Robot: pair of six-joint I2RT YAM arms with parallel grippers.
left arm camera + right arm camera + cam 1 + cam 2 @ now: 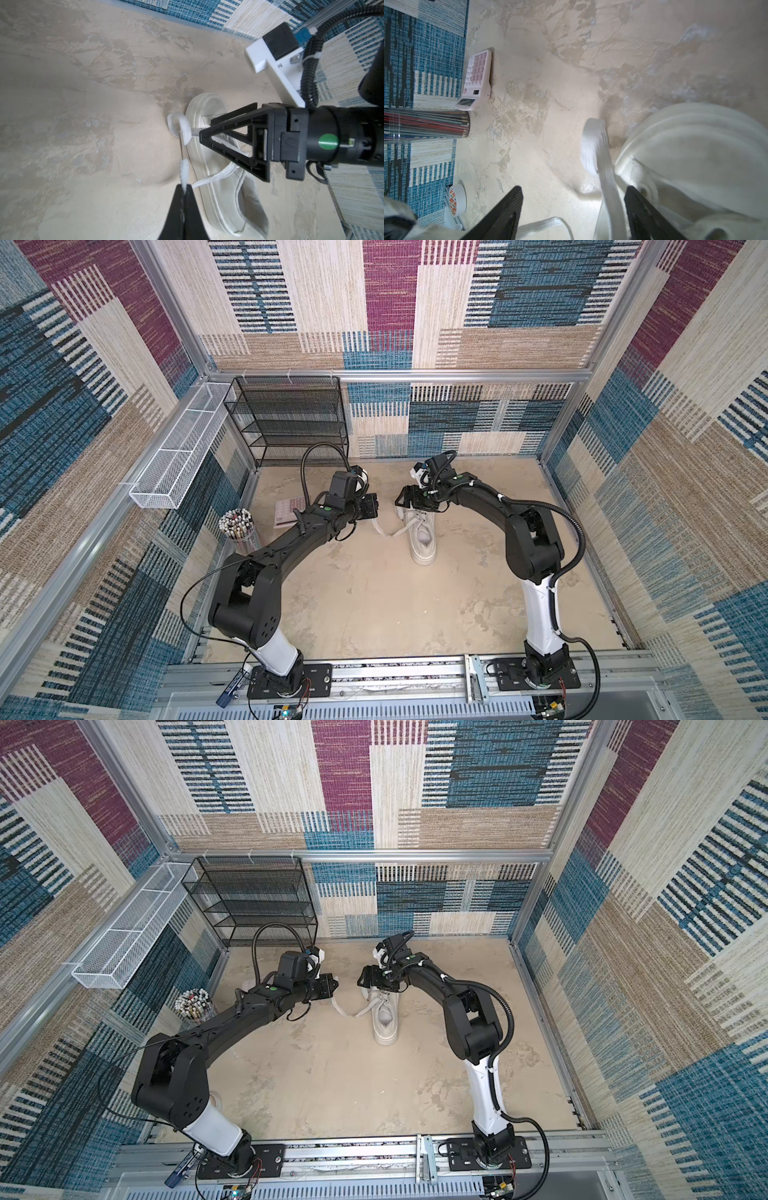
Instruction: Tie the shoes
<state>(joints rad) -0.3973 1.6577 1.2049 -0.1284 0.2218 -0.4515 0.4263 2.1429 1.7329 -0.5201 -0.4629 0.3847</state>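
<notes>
Step in hand, as I read it: collecting both laces before the first cross-over. No knot or bow is visible anywhere.

- sneaker (pixel 424 545): on its sole mid-tabletop (pixel 374 614), between the two arms, toe toward the back wall, heel toward the arm bases. Seen the same in both top views.
- left gripper (pixel 184 190): jaws pressed together, pinching a lace end (pixel 184 169). A short tuft sticks out past the tips. From there the lace runs back across the sole edge to the eyelets. The pinch is held off the sneaker's left side, near it but clear of the sole.
- right gripper (pixel 573 193): jaws spread wide, holding nothing. It hangs over the toe end and eyelet area. The second lace (pixel 606 176) passes between the jaws, close against the shoe-side finger (pixel 639 207). I cannot tell whether they touch. Past the tips this lace folds into a loose loop lying on the tabletop beside the toe.

Next move, my call: close the right jaws on the second lace, opening the left jaws as they shut.

It needs the flat lace centred between the pads before closing, since right now it sits off to one side. The left pinch should hold until then without dragging the sneaker sideways.
</notes>
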